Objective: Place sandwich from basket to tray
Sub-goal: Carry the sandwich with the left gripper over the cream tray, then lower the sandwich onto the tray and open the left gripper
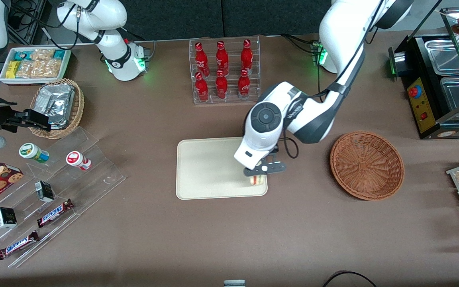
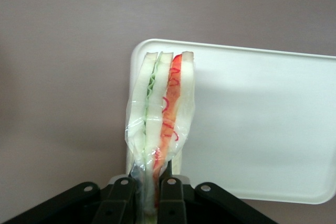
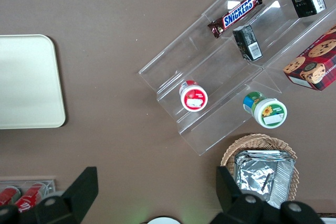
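Over tray (image 1: 209, 167) corner, basket (image 1: 367, 165) at 3 o'clock: sandwich (image 2: 160, 124) pinched upright between gripper (image 1: 258, 174) fingers (image 2: 170, 195), clamped on its wrapped end. Arm bent low, wrist pointing down.

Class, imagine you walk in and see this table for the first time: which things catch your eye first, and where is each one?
First, the working arm's hand, shut on a plastic-wrapped sandwich above the corner of the cream tray nearest the reddish-brown basket, which has nothing in it. Next, the rack of red bottles, farther from the front camera than the tray.
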Controlling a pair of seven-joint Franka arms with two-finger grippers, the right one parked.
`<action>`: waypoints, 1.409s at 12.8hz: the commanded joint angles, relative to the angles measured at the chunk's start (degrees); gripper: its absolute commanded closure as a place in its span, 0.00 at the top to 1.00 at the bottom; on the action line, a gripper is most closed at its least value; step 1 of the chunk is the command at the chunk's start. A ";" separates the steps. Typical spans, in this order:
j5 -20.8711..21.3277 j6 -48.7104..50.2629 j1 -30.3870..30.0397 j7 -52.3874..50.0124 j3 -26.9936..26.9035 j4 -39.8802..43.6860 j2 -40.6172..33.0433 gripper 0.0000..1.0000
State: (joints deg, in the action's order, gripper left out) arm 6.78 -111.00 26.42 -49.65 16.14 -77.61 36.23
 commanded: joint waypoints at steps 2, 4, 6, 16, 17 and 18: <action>4.72 -2.82 3.90 -5.71 -0.58 2.47 4.11 0.00; 5.78 -5.71 5.39 -7.30 -0.67 2.38 5.69 0.00; 8.76 -6.25 5.57 -9.05 -0.58 2.38 7.62 0.00; 13.17 -11.25 8.21 -12.93 -0.67 2.38 12.02 0.42; 13.17 -11.52 8.21 -12.50 -0.67 2.03 12.03 0.74; 13.34 -11.52 8.30 -12.23 -0.67 1.94 12.03 1.00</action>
State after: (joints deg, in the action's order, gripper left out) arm 18.72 -122.33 33.62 -61.23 16.08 -77.42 47.18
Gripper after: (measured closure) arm 0.670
